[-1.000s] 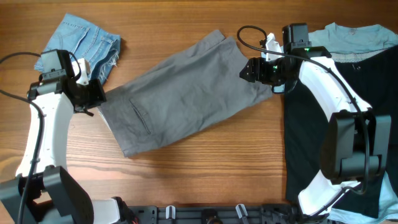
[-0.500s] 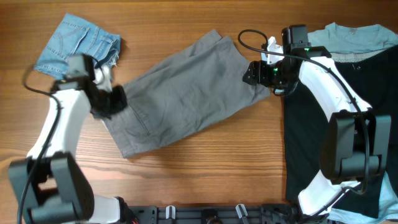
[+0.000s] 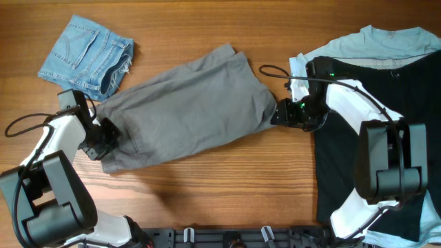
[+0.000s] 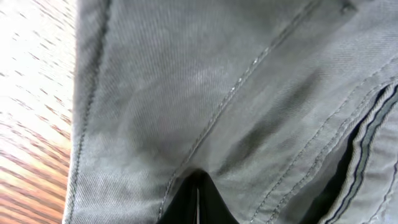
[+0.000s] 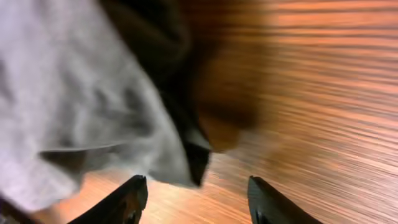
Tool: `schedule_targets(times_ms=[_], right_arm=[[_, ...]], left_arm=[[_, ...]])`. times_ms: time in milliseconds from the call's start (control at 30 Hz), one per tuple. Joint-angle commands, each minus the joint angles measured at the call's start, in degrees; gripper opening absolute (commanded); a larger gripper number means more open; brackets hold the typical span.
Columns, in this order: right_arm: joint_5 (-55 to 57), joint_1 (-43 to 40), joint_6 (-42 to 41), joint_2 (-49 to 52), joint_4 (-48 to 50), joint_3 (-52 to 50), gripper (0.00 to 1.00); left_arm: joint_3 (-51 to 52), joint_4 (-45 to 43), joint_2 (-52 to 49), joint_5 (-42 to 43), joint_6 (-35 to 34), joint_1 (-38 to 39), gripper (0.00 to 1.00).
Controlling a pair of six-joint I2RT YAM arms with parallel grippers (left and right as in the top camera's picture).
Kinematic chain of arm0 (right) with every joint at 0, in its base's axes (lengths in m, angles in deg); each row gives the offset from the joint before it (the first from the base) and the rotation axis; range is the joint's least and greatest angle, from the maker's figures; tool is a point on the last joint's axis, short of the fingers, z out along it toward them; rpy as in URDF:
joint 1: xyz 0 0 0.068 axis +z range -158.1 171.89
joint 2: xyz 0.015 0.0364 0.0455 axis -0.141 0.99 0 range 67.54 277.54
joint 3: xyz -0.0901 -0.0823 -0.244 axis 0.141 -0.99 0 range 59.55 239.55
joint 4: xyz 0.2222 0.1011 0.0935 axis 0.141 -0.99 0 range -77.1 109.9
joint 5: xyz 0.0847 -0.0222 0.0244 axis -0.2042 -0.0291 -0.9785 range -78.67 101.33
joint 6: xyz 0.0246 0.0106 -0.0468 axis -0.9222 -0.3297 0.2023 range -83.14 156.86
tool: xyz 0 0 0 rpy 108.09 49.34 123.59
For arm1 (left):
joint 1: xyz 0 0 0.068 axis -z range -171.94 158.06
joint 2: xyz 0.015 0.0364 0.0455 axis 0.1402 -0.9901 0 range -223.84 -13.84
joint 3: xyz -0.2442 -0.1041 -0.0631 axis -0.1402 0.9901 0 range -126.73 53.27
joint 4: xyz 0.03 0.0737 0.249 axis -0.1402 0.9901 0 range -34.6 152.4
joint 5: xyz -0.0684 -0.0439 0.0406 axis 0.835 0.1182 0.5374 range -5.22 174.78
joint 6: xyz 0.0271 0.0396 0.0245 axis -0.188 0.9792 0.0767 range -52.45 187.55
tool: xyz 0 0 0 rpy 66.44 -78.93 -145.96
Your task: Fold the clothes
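Jaws of the left gripper (image 3: pixel 105 133) look clamped on one end of the grey shorts (image 3: pixel 186 103), probably to pull them flat on the table (image 3: pixel 207 200); the right gripper (image 5: pixel 198 194), jaws apart, sits beside the other end.

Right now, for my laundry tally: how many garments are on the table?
4: grey shorts centre, denim shorts top left, light-blue T-shirt top right, black garment right edge. Others may hide beneath.

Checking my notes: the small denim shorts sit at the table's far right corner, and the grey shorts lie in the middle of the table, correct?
No. The overhead view shows the denim shorts at the far left corner, not the right. The grey shorts do lie in the middle of the table.
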Motion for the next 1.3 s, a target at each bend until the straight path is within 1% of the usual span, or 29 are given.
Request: schedule_targets(times_ms=[0, 33, 67, 100, 133, 167, 233, 400, 433, 467, 500, 567, 600, 633, 667, 733, 767, 833, 867, 900, 933, 967, 1000, 1033, 1067, 1167, 1200, 1233, 1267], right_arm=[[-6.1, 1.0, 3.9, -0.7, 2.9, -2.1, 0.60], [-6.1, 1.3, 3.6, -0.7, 4.2, -2.6, 0.55], [-5.9, 1.9, 3.1, -0.7, 5.7, -3.2, 0.28], [-4.8, 1.9, 3.1, -0.7, 5.0, -3.2, 0.08], [-1.3, 1.5, 3.1, -0.9, 2.9, -2.9, 0.04], [4.2, 0.6, 2.6, -1.0, -0.7, -1.5, 0.04], [14.9, -1.3, -3.5, -1.7, -7.4, 3.3, 0.04], [18.4, -3.6, -3.9, -4.9, -15.7, 10.8, 0.05], [18.4, -3.6, -3.6, -5.0, -16.3, 10.9, 0.41], [18.4, -3.6, -2.9, -5.0, -16.9, 10.9, 0.58], [18.4, -3.6, -2.8, -5.0, -16.8, 10.9, 0.60], [17.9, -3.6, -2.4, -5.0, -14.4, 11.2, 0.60], [14.4, -3.6, -0.5, -5.1, -12.0, 11.2, 0.60], [6.6, -3.6, 3.2, -5.0, -7.6, 11.0, 0.61], [0.0, -3.3, 5.5, -5.0, -3.1, 10.5, 0.70], [-2.4, -0.7, 6.1, -3.9, 3.7, 10.2, 0.84], [-2.4, 0.2, 6.1, -3.3, 4.7, 10.2, 0.87], [-2.2, 4.7, 6.1, 0.3, 6.8, 10.2, 0.87], [-0.9, 6.8, 4.9, 2.7, 6.8, 10.2, 0.84], [-0.2, 8.3, 1.6, 4.8, 6.8, 10.2, 0.76], [0.6, 9.6, 0.2, 6.8, 6.3, 10.2, 0.64], [2.1, 9.7, -0.9, 7.6, 5.7, 10.2, 0.48], [3.7, 9.5, -2.3, 7.6, 4.9, 10.2, 0.11], [5.5, 9.2, -3.1, 7.3, 4.1, 10.2, 0.04], [8.8, 8.3, -4.8, 6.4, 2.4, 10.2, 0.04], [25.9, 4.7, -16.3, 2.2, -7.2, 10.2, 0.04], [25.8, 3.4, -13.6, 0.7, -8.9, 10.2, 0.28], [23.2, 2.8, -8.6, -0.9, -9.0, 10.2, 0.64], [22.9, 2.5, -6.9, -2.3, -8.8, 10.2, 0.67]], left_arm=[[0.1, -0.7, -2.4, -6.6, 1.9, -1.2, 0.04], [0.1, -0.7, -2.4, -6.6, 1.9, -1.2, 0.04], [0.1, -0.7, -2.4, -6.7, 1.9, -1.2, 0.05], [0.1, -0.7, -2.4, -6.7, 1.9, -1.2, 0.05], [0.1, -0.7, -2.4, -6.8, 1.9, -1.2, 0.06], [0.1, -0.7, -2.4, -7.4, 2.4, -1.2, 0.06], [0.1, -0.7, -2.4, -8.0, 3.4, -1.2, 0.06], [0.1, -1.1, -2.4, -8.6, 3.4, -1.2, 0.06], [0.1, -1.1, -2.4, -8.5, 3.4, -1.2, 0.08], [0.0, -1.0, -2.4, -8.5, 3.4, -1.2, 0.17], [-0.1, -0.7, -2.4, -8.3, 3.4, -1.2, 0.24], [-1.0, 0.7, -2.4, -6.9, 3.5, -1.2, 0.36], [-1.7, 1.7, -2.4, -5.7, 3.5, -1.2, 0.37], [-2.8, 2.8, -2.4, -4.0, 3.8, -1.2, 0.37], [-4.1, 3.9, -2.4, 0.0, 6.6, -1.1, 0.38], [-6.1, 5.1, -2.4, 6.3, 9.5, -0.2, 0.44], [-6.6, 5.4, -2.4, 7.3, 9.5, 0.4, 0.47], [-8.0, 6.3, -2.4, 8.0, 9.9, 2.3, 0.48], [-8.3, 6.6, -2.4, 8.2, 11.3, 3.5, 0.48], [-8.4, 6.8, -2.4, 8.2, 12.5, 5.0, 0.49], [-8.4, 7.0, -2.4, 8.0, 13.6, 6.7, 0.50], [-8.4, 6.9, -2.4, 7.9, 14.0, 7.5, 0.51], [-8.4, 6.9, -2.4, 7.8, 13.9, 8.2, 0.52], [-8.4, 7.0, -2.4, 7.8, 13.9, 8.7, 0.52], [-8.4, 7.3, -2.4, 7.8, 13.9, 9.3, 0.52], [-8.4, 7.8, -2.4, 7.8, 14.0, 9.9, 0.52], [-8.4, 8.0, -2.4, 7.8, 13.9, 10.1, 0.52], [-8.4, 8.2, -2.4, 7.8, 13.9, 10.1, 0.53], [-8.4, 8.6, -2.4, 7.8, 14.0, 10.1, 0.56]])
